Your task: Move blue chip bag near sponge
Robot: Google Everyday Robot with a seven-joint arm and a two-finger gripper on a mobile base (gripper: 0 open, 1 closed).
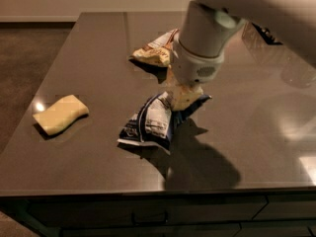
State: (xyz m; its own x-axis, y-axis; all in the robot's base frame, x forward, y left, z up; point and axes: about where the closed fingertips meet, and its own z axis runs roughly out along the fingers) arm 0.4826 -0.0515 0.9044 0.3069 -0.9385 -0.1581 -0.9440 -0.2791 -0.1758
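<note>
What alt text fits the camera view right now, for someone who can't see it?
The gripper, mid-table, holds a blue chip bag by its upper end, the bag's lower edge resting on the dark table. A yellow sponge lies apart at the picture's left, and a brown snack bag lies behind the arm.

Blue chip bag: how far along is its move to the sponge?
Done: the gripper, mid-table, has its fingers shut on the blue chip bag. In hand: the carry toward the sponge. Left: closing the bare gap to it, then release.
</note>
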